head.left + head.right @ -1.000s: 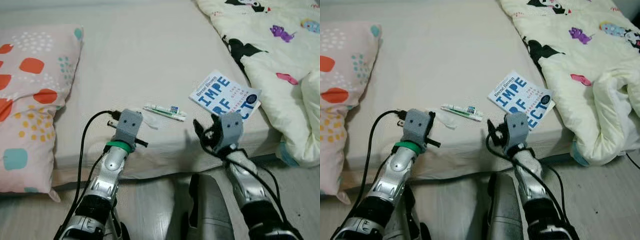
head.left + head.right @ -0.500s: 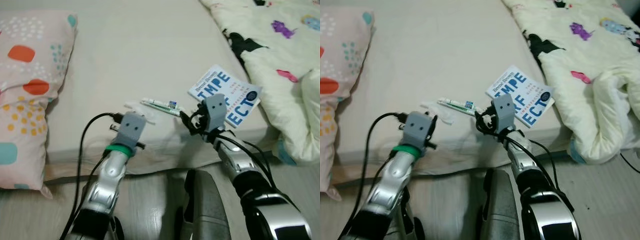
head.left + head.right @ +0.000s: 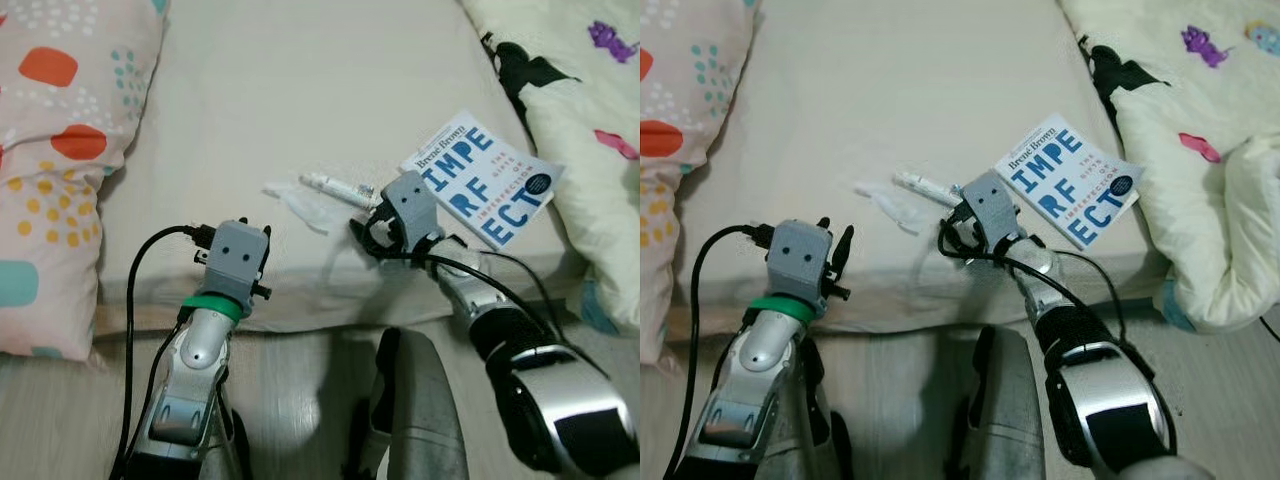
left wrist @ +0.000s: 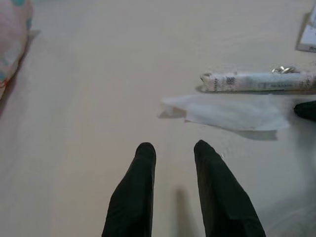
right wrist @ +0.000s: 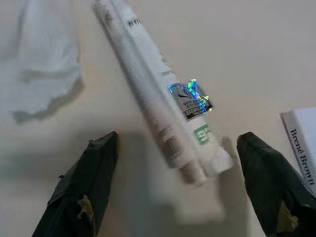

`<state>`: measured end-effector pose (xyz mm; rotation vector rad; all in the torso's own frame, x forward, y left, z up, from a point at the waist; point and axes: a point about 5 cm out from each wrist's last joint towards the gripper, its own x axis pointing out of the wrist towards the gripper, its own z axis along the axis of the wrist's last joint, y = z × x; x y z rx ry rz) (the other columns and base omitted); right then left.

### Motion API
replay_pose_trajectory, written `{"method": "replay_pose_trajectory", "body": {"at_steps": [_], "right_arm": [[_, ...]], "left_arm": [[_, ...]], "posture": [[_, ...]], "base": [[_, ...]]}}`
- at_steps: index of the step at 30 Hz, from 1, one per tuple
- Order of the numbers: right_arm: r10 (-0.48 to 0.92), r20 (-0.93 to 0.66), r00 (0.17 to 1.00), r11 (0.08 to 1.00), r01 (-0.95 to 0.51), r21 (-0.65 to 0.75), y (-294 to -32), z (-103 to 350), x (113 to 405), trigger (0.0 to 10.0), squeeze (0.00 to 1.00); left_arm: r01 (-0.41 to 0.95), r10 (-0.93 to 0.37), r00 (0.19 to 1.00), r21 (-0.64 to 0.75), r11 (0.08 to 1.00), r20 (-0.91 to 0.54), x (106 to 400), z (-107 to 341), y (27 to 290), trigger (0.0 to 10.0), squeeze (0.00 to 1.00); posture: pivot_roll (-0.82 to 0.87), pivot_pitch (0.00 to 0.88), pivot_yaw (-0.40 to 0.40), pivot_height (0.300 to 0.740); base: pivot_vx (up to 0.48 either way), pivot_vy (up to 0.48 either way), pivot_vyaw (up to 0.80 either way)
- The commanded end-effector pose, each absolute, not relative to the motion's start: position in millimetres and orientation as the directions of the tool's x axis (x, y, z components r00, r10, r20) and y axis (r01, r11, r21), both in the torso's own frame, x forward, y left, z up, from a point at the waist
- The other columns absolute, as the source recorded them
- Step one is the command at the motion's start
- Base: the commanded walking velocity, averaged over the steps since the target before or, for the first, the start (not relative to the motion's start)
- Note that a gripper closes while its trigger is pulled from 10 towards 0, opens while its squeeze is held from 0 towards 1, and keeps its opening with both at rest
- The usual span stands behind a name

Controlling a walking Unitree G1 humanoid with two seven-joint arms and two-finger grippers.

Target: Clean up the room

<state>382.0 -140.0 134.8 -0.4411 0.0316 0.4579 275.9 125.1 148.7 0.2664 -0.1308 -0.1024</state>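
My right gripper (image 5: 177, 182) sits over the near end of the white tube (image 5: 158, 108) on the bed (image 3: 300, 100), fingers spread wide, apparently not touching it. Tissue (image 3: 305, 205) just left, book (image 3: 480, 185) right. Left gripper (image 4: 173, 153) low, fingers slightly parted, holding nothing.

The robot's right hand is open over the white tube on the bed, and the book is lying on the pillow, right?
Not quite. The book lies on the bed sheet beside the quilt, not on the pillow, as the left eye view shows. The rest holds: the right hand is open, its fingers either side of the white tube.
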Motion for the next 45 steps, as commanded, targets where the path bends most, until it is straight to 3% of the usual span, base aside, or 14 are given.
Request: {"method": "replay_pose_trajectory", "body": {"at_steps": [1,6,7,8,9,24,33,45], "right_arm": [[0.392,-0.164,0.906,0.789,-0.422,-0.448,-146,128,381,10.0,0.0],[0.383,-0.164,0.909,0.769,-0.412,-0.489,-149,132,383,10.0,0.0],[0.382,-0.162,0.91,0.762,-0.41,-0.501,-149,133,383,1.6,0.0],[0.382,-0.161,0.91,0.758,-0.408,-0.509,-149,133,384,1.6,0.0],[0.384,-0.157,0.91,0.76,-0.408,-0.506,-148,134,384,0.0,0.0],[0.397,-0.162,0.904,0.795,-0.426,-0.431,-148,136,386,0.0,0.0],[0.348,-0.115,0.93,0.911,-0.365,-0.191,-163,139,387,0.0,0.0],[0.346,0.076,0.935,0.921,-0.323,-0.218,-177,167,389,0.0,0.0]], "left_arm": [[0.095,-0.121,0.989,0.269,0.958,0.082,270,144,127,10.0,0.0],[0.095,-0.119,0.99,0.278,0.956,0.07,266,145,130,10.0,0.0],[0.096,-0.119,0.991,0.281,0.955,0.067,265,146,131,10.0,0.0],[0.096,-0.119,0.991,0.282,0.955,0.065,265,146,131,10.0,0.0],[0.096,-0.119,0.991,0.284,0.954,0.063,265,146,131,10.0,0.0],[0.128,-0.145,0.989,0.285,0.95,0.039,262,150,124,10.0,0.0],[0.153,-0.169,0.985,0.277,0.949,0.034,266,150,117,10.0,0.0],[0.281,-0.287,0.958,0.284,0.917,-0.022,286,141,85,10.0,0.0]], "posture": [[0.19,0.298,-0.04,0.495],[0.2,0.302,-0.031,0.495],[0.21,0.3,-0.025,0.495],[0.21,0.3,-0.025,0.495],[0.21,0.298,-0.023,0.495],[0.21,0.296,-0.017,0.495],[0.17,0.282,-0.019,0.495],[0.08,0.262,-0.02,0.495]], "base": [[0.0,0.0,0.0],[0.0,0.0,0.0],[0.0,0.0,0.0],[0.0,0.0,0.0],[0.0,0.0,0.0],[0.0,0.0,0.0],[0.0,0.0,0.0],[0.0,0.0,0.0]]}}
